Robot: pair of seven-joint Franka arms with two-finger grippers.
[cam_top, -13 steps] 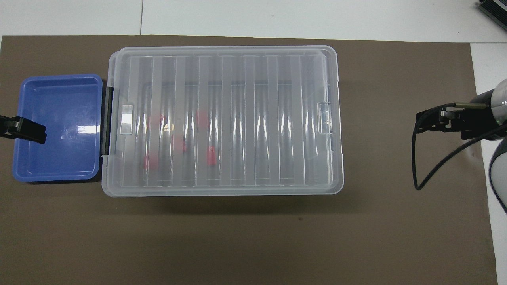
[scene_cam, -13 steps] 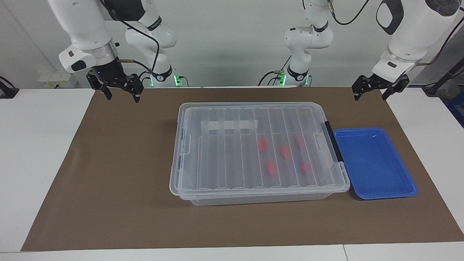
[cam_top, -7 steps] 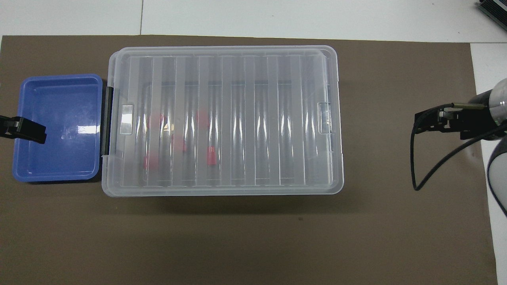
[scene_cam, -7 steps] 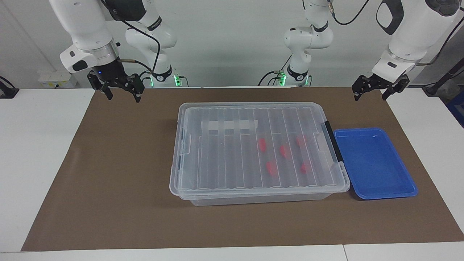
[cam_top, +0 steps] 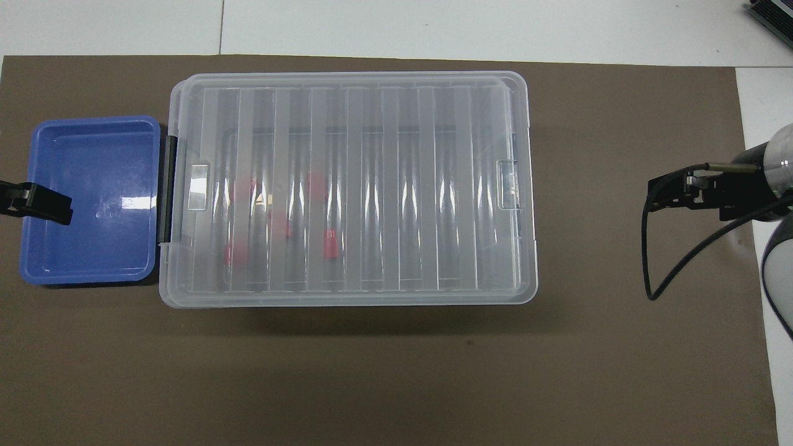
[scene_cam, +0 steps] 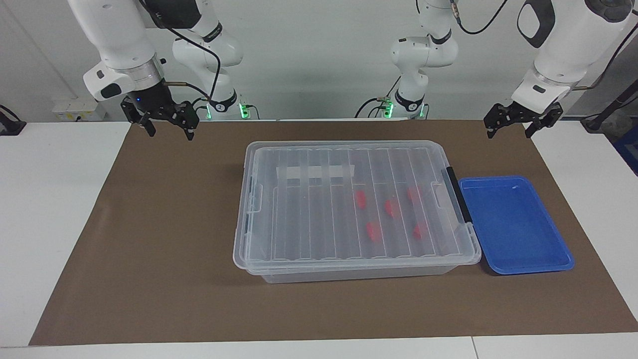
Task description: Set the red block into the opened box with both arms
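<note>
a clear box (scene_cam: 349,209) with its ribbed lid (cam_top: 347,186) shut is seen on a brown mat (scene_cam: 164,239), five red blocks (scene_cam: 361,199) visible inside it toward the left arm's end. a blue tray (scene_cam: 513,224) is set just beside the box's black handle (scene_cam: 458,194). the left gripper (scene_cam: 516,123) is held in the air above the mat's corner, fingers apart and empty; the right gripper (scene_cam: 164,123) is likewise raised over the mat's other corner, fingers apart, nothing held.

A white table (scene_cam: 60,209) carries a brown mat (scene_cam: 164,239) covering most of its surface. On the mat rest the lidded clear box (scene_cam: 349,264) and, touching its black-handled end, a blue tray (scene_cam: 513,224)
</note>
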